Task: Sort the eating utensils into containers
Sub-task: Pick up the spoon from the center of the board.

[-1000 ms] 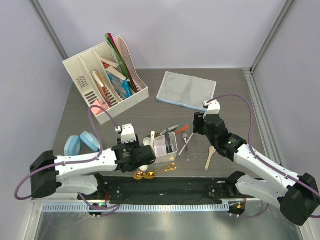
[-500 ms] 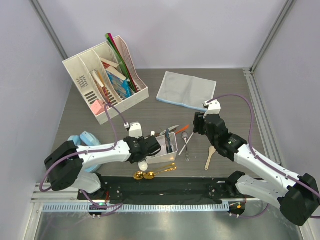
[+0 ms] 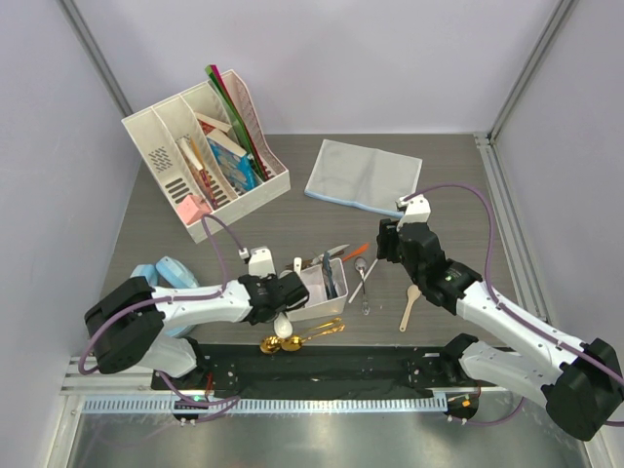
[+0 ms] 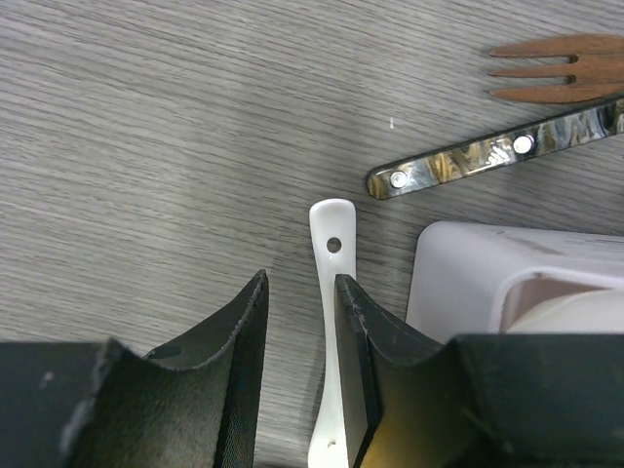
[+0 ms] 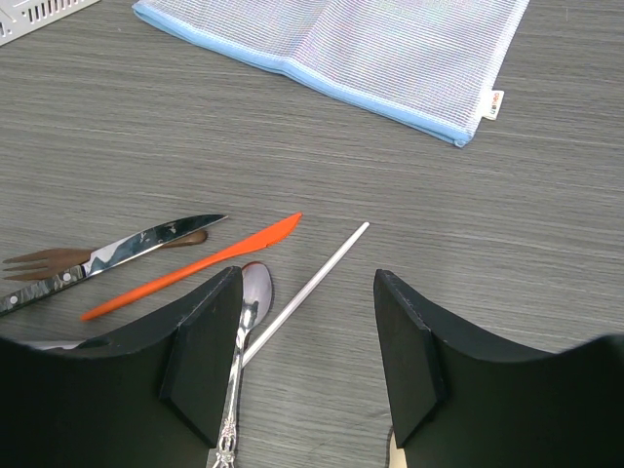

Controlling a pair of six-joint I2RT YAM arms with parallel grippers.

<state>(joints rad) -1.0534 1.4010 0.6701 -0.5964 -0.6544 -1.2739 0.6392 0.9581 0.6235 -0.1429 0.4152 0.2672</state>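
White ceramic spoon (image 4: 330,292) lies on the tabletop (image 4: 146,146) just beside the container (image 4: 458,263), handle between the part-open left jaws: grasp in hand, not yet gripping. Right jaws hang open, empty. Next move, as judged, calls for clamping, lifting, placing in 1 compartment.

No readable text; pouch tag (image 5: 497,101) illegible
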